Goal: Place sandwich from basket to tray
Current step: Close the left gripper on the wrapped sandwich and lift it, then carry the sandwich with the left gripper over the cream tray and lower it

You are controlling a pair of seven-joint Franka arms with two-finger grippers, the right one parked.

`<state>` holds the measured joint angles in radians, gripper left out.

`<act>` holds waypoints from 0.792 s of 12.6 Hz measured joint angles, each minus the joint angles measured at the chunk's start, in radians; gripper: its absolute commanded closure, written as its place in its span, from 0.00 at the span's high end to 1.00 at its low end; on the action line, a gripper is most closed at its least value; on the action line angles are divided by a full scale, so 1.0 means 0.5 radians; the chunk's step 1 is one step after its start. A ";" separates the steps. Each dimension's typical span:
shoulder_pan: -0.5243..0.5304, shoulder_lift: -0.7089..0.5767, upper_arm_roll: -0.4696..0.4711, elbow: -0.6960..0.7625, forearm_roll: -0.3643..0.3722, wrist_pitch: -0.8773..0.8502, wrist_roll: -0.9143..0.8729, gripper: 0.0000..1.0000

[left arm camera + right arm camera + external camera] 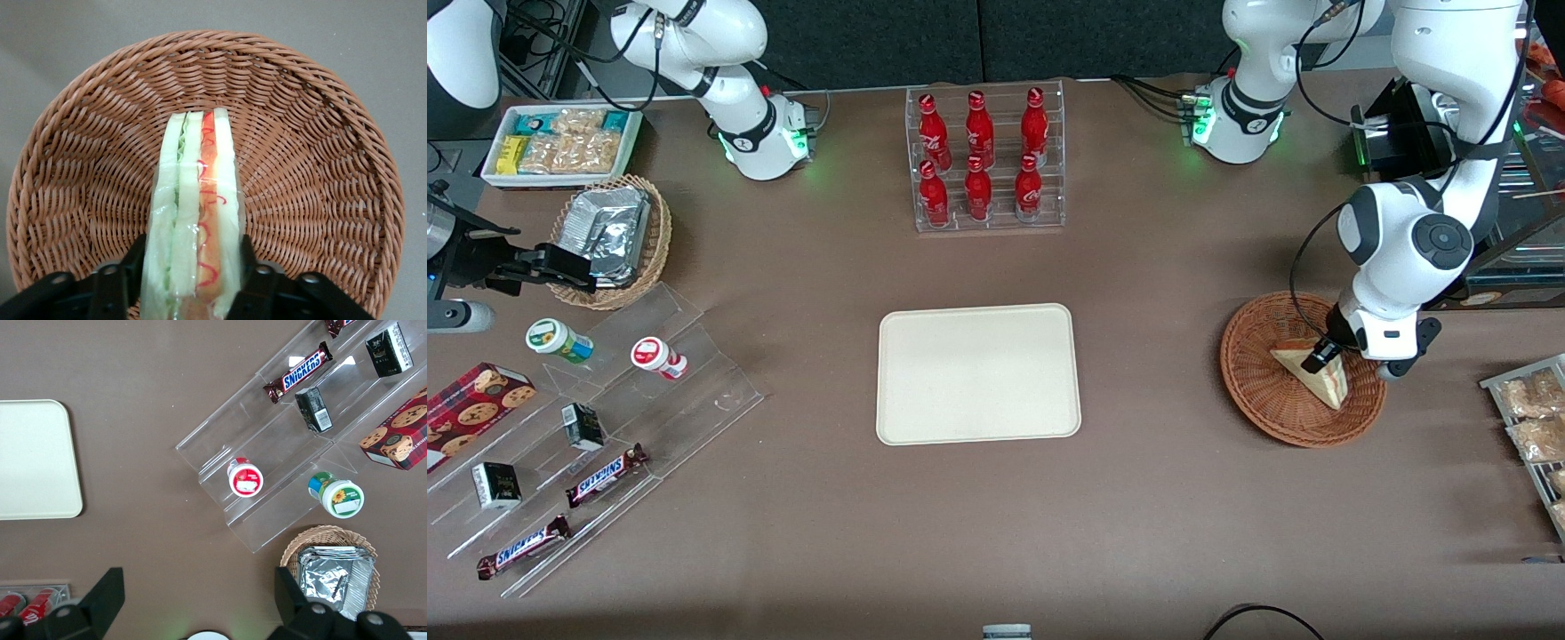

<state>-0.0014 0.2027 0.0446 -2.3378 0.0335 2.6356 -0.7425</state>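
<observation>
The sandwich (1323, 380) (197, 213), a pale wedge with green and red filling along its cut edge, stands on edge in the reddish-brown wicker basket (1258, 404) (80, 167) toward the working arm's end of the table. My gripper (1320, 357) (192, 245) is down in the basket, and its two black fingers (135, 252) press against the two bread faces of the sandwich. The cream tray (978, 373) (33, 460) lies flat at the middle of the table with nothing on it.
A clear rack of red bottles (987, 160) stands farther from the camera than the tray. A tan basket of foil packets (609, 236), a white snack bin (560, 142) and an acrylic stand (605, 418) lie toward the parked arm's end. Snack packets (1534, 418) sit beside the wicker basket.
</observation>
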 measured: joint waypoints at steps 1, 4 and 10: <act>-0.002 0.000 -0.002 0.000 0.000 -0.002 0.000 0.41; -0.019 -0.020 -0.008 0.014 0.000 -0.075 0.001 0.41; -0.061 -0.305 -0.231 0.474 0.004 -1.071 0.014 0.41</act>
<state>-0.0320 0.0504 -0.0709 -2.1008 0.0355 2.1000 -0.7355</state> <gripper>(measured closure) 0.586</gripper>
